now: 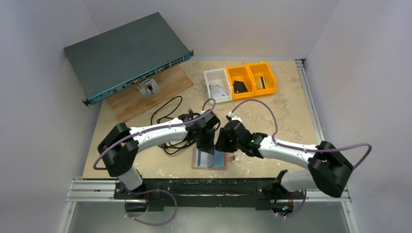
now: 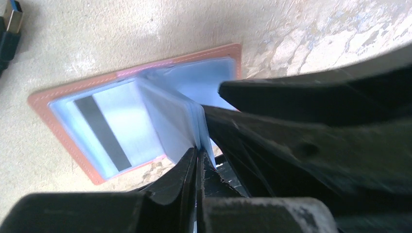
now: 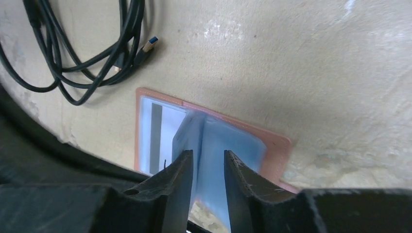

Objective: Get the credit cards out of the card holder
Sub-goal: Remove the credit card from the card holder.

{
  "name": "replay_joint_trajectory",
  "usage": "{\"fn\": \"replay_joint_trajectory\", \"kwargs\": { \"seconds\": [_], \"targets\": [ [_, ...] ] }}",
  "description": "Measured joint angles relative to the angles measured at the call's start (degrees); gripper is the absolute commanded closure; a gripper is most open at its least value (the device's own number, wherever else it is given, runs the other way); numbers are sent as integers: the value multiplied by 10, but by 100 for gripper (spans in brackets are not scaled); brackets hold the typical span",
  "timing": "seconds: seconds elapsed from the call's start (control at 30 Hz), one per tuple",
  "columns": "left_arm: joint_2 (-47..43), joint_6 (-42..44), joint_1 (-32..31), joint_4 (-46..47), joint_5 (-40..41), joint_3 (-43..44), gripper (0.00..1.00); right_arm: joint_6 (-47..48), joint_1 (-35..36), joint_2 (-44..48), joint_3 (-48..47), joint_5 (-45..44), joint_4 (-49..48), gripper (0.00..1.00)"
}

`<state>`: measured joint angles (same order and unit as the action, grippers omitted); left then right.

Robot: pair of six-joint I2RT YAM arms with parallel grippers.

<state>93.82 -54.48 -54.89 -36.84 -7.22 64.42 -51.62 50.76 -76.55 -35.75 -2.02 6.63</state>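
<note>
The card holder (image 1: 209, 158) lies opened flat on the table (image 1: 272, 111) near its front edge, just ahead of the two arm bases and between them, its pink-brown rim framing clear pockets; in the left half a white card with a black stripe (image 2: 108, 130) sits inside its pocket, and from the fold a sheaf of clear pocket leaves (image 2: 177, 119) stands up off the holder; the left gripper (image 2: 198, 158) comes down over the holder's middle with its jaws pressed together, pinching the upper edge of that raised sheaf, so the leaves run straight into the slit between the two fingers; the right gripper (image 3: 206, 167) hovers over the same fold from the other side, its jaws parted by a narrow gap, and the bluish raised leaf shows in that gap, though whether the fingers touch it I cannot tell; from above, both gripper heads meet nose to nose over the holder's back edge and leave most of its centre in view; a coil of black cable (image 1: 167, 116) lies behind the holder on the left, with a blue-tipped plug (image 3: 150, 43) pointing away from it; farther back stand a white bin (image 1: 217, 85) and two orange bins (image 1: 252, 78), a wooden board (image 1: 145, 94) and a grey network switch (image 1: 127, 56).
</note>
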Motion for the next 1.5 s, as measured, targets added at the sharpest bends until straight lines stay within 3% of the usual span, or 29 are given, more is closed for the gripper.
{"fn": "replay_joint_trajectory", "kwargs": {
  "seconds": [0.1, 0.37, 0.57, 0.73, 1.03, 1.33, 1.5],
  "targets": [
    [12, -3, 0, 4, -1, 5, 100, 0, -2, 37, 0, -16, 27, 66],
    [39, -5, 0, 26, -14, 17, 71, 0, -2, 96, 0, -52, 102, 67],
    [40, -3, 0, 30, -15, 18, 61, 5, -2, 110, 0, -63, 126, 67],
    [17, 1, 5, 30, -9, 8, 62, 9, 4, 104, -1, -61, 124, 70],
    [-58, 30, 82, 68, -35, -110, 71, 14, 48, 7, -46, -59, 104, 75],
    [-58, 43, 90, 135, -98, -167, 74, 16, 51, -45, -57, -59, 90, 77],
    [-75, 43, 94, 134, -75, -184, 72, 16, 56, -47, -59, -58, 90, 74]
  ]
}}
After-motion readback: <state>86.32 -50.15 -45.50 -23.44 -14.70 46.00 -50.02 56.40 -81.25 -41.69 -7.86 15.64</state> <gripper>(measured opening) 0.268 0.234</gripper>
